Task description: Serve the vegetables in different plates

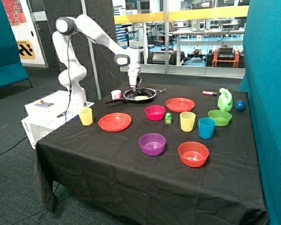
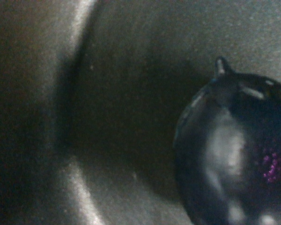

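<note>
Dark purple vegetable [image 2: 234, 150] fills wrist view close up, lying on frying pan [image 1: 150, 92] floor beside curved wall. Pale yellow vegetable [image 1: 141, 98] also in pan. My jaws [image 1: 133, 88] down inside pan at far side of worktop [image 1: 107, 159]; how far open, or whether holding anything, I cannot tell. Both plates, near plate [image 1: 114, 122] and far plate [image 1: 180, 104], bare; nothing served yet. Judgement: step is picking purple piece. Centre over its round body, close gently so it doesn't squirt sideways, lift clear of pan rim before travelling to plate.
</note>
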### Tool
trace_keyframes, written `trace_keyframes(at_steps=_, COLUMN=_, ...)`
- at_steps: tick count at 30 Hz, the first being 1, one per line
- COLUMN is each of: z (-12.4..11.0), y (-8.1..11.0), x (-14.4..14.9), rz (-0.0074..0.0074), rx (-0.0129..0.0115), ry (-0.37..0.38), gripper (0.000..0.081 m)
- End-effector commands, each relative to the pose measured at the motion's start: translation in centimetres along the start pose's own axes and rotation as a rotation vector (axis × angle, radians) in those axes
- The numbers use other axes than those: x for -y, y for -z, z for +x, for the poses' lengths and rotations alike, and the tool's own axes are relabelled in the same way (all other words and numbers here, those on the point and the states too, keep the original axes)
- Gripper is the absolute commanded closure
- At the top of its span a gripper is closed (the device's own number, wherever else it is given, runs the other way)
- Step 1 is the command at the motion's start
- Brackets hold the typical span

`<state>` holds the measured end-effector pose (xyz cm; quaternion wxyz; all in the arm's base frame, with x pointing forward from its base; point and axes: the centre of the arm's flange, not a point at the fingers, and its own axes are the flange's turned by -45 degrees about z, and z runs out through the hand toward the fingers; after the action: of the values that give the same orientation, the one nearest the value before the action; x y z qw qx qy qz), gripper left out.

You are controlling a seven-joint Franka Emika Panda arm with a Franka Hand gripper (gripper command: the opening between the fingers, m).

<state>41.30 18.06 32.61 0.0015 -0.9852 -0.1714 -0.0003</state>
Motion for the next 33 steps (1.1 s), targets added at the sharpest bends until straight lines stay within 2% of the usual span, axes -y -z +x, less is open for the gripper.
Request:
trace_keyframes(at_steps=1, z=0.0, y=-1.3, x=0.5, rz=-0.0029, rx=0.001, ry=0.0, gripper=0.017)
trace_keyframes(at_steps=12, z=0.3, y=-2.5, x=0.2, rz=-0.0029, rx=0.001, ry=-0.016, gripper=0.0195)
trace_keyframes(at_steps=24, z=1.6, y=-2.3, x=-0.5, rz=-0.0029, rx=0.001, ry=-0.003, gripper=0.0212)
trace_keyframes(at_steps=33, z=1.5, y=-2.5, x=-0.5, rz=-0.0029, rx=0.001, ry=-0.008, gripper=0.0222)
